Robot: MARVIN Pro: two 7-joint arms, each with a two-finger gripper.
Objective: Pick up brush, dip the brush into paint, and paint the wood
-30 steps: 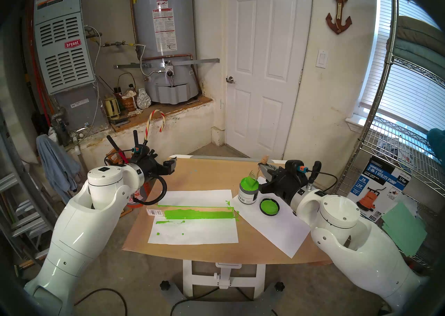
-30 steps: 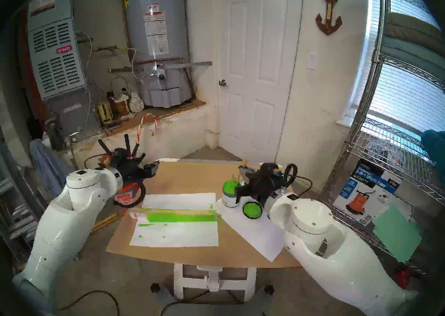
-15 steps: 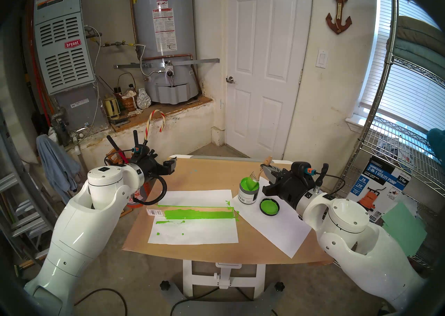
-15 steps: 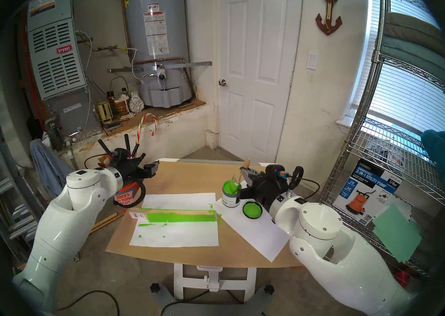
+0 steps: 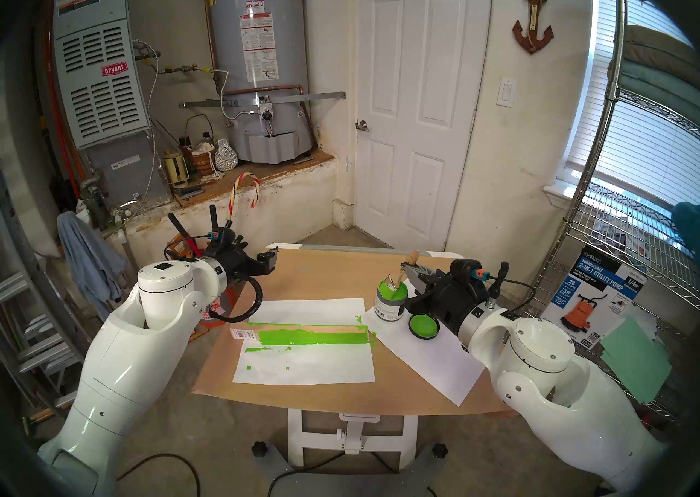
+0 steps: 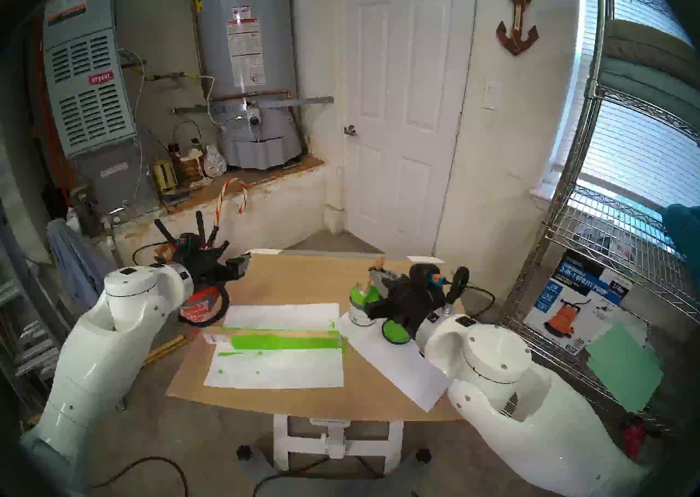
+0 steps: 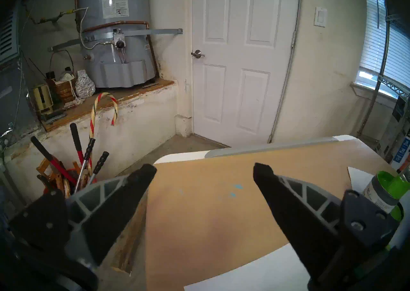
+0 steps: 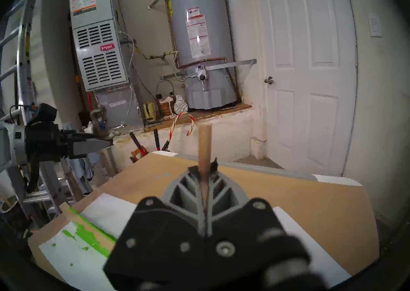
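Right gripper (image 5: 407, 268) has shifted left since the earlier frame, jaws clamped on the brush (image 5: 402, 275), bristles in the paint (image 5: 391, 300). Left gripper (image 7: 205, 173) gapes wide, empty. The wood (image 5: 303, 334) lies on paper.

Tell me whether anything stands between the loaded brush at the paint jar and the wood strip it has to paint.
Nothing visible does: from the paint jar, where the brush dips, only flat white paper lies before the wood strip.

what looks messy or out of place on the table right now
Green paint has strayed off the wood: smears and drops mark the white paper sheet in front of it, and streaks run along the sheet behind. The jar's lid lies off, paint side up, beside the open paint jar. Nothing looks tipped over or broken.
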